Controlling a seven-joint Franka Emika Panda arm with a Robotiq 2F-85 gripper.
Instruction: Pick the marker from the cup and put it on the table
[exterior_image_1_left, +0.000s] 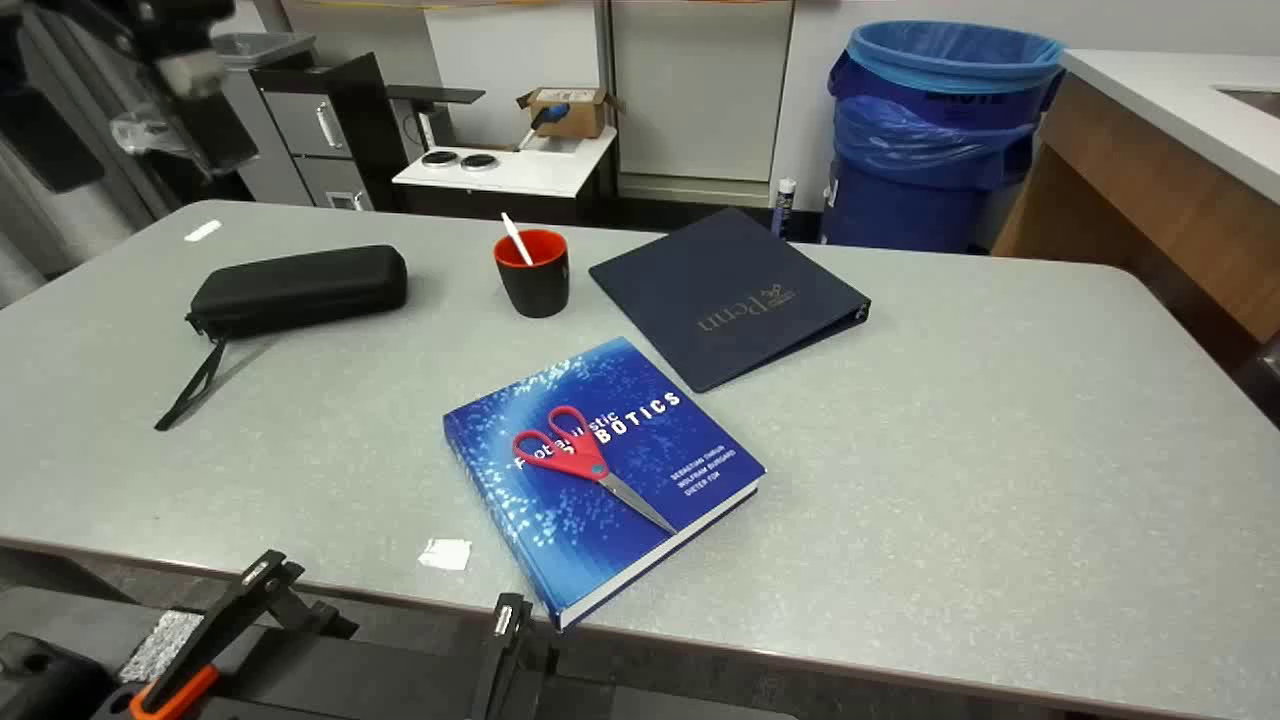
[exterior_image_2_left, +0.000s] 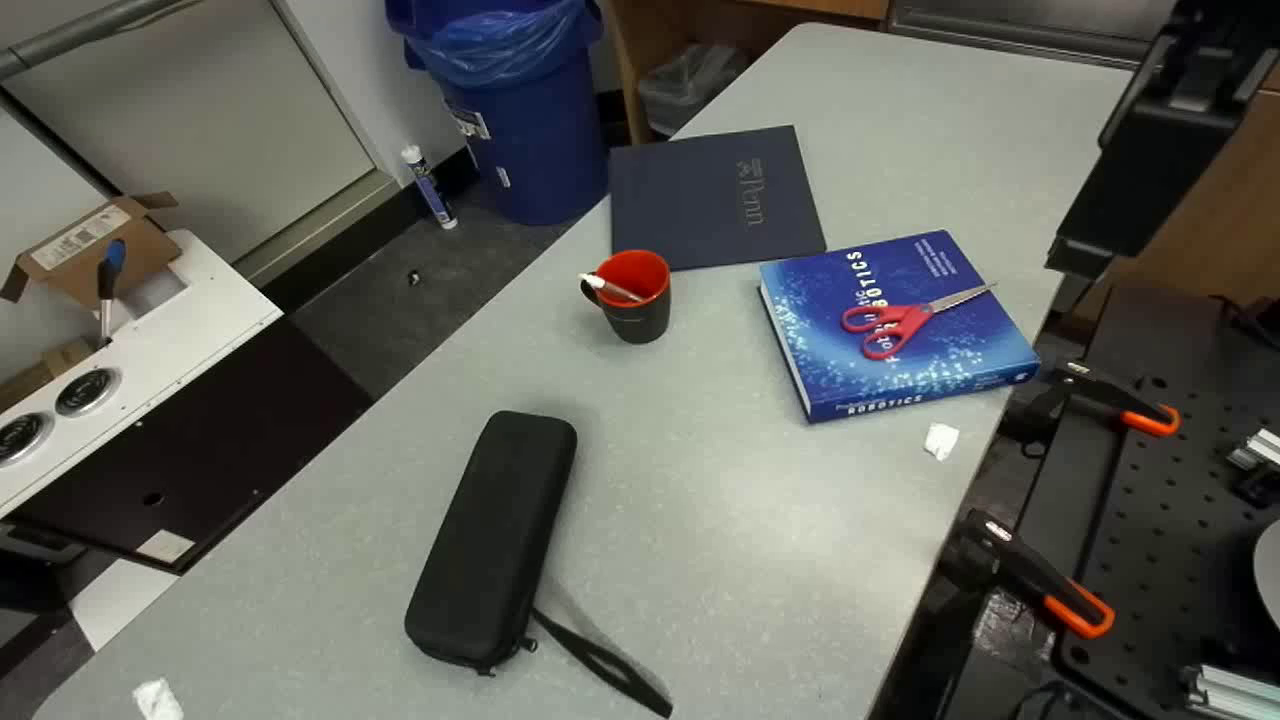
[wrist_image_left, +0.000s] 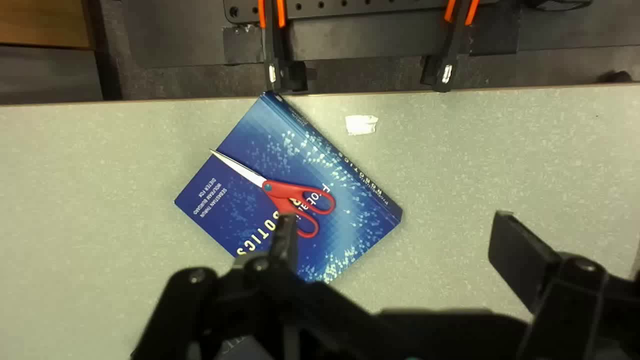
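The cup (exterior_image_1_left: 537, 290) is black outside and red inside, and stands upright on the grey table (exterior_image_1_left: 950, 480). It also shows in an exterior view (exterior_image_2_left: 640, 322), with a dark handle. The marker (exterior_image_1_left: 516, 238) is a thin whitish stick leaning in the cup, its upper end above the rim; it also shows in an exterior view (exterior_image_2_left: 610, 288). Its lower part is hidden inside the cup. My gripper (wrist_image_left: 395, 217) is open and empty, high above the table. It shows blurred in an exterior view (exterior_image_1_left: 140, 150). Cup and marker are out of the wrist view.
A blue book (exterior_image_1_left: 600, 480) with red scissors (exterior_image_1_left: 575, 450) on it lies near the table's front edge. A dark blue binder (exterior_image_1_left: 730, 300) lies beside the cup. A black pouch (exterior_image_1_left: 300, 290) with a strap lies on the cup's other side. Clamps (exterior_image_1_left: 505, 640) hold at the front edge.
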